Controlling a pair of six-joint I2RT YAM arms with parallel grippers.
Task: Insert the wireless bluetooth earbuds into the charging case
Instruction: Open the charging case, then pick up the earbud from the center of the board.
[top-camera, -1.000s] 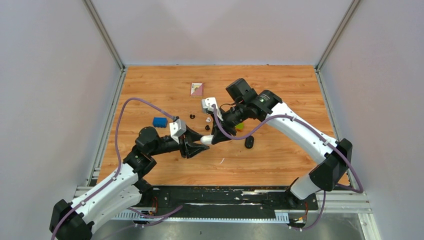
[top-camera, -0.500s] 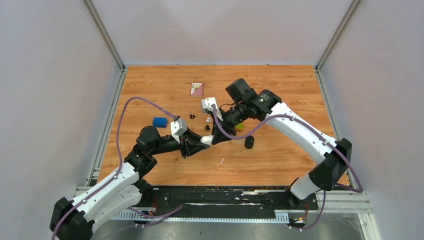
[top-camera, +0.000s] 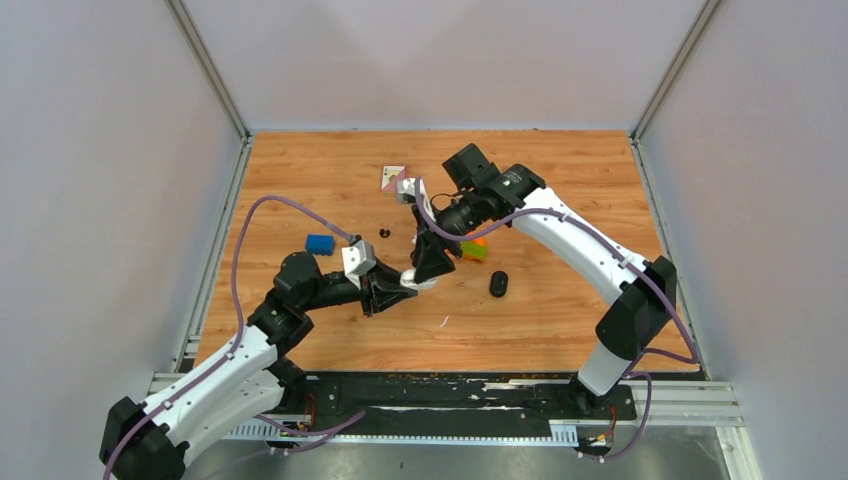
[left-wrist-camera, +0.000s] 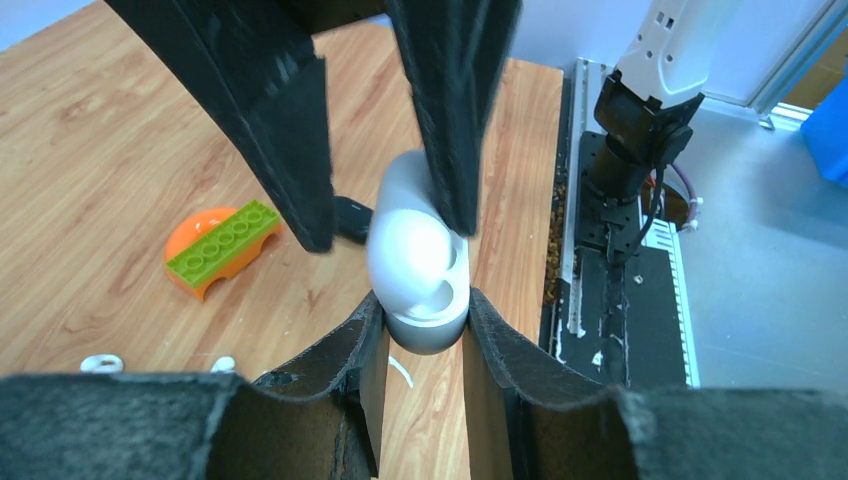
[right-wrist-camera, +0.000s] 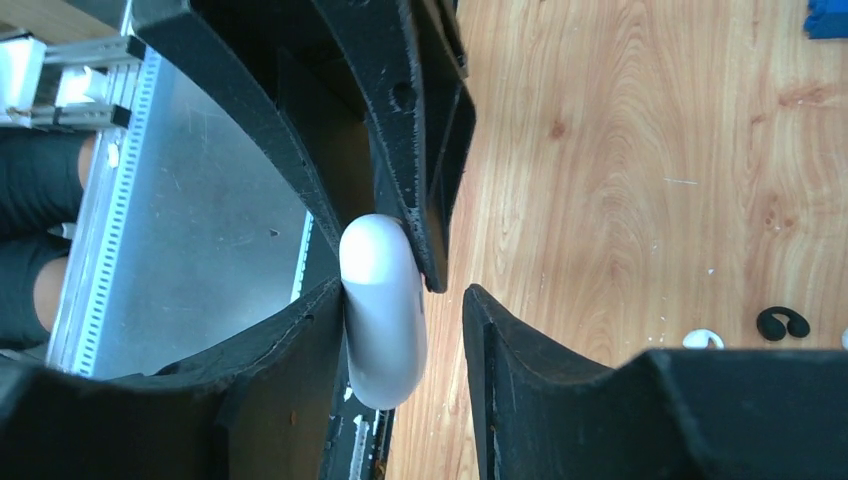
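My left gripper (top-camera: 398, 289) is shut on a white pill-shaped charging case (top-camera: 417, 281) and holds it above the table; in the left wrist view (left-wrist-camera: 420, 305) the case (left-wrist-camera: 418, 265) stands open with an empty cavity showing. My right gripper (top-camera: 432, 266) is open, its fingers straddling the case's top. In the right wrist view (right-wrist-camera: 405, 300) the case (right-wrist-camera: 382, 310) touches the left finger, with a gap to the other. One black earbud (top-camera: 385, 233) (right-wrist-camera: 782, 322) and white earbuds (left-wrist-camera: 100, 363) (right-wrist-camera: 705, 338) lie on the table. A black case (top-camera: 498, 284) lies to the right.
An orange-and-green toy (top-camera: 473, 248) (left-wrist-camera: 222, 245) lies beside the right wrist. A blue block (top-camera: 320, 243) sits at the left and a small card (top-camera: 393, 178) at the back. A white sliver (top-camera: 443, 321) lies near the front. Grey walls enclose the wooden table (top-camera: 560, 180).
My right gripper has turned a little, almost on the spot, over the white case, uncovering the toy and hiding earbuds beneath it. The left gripper has stayed nearly still.
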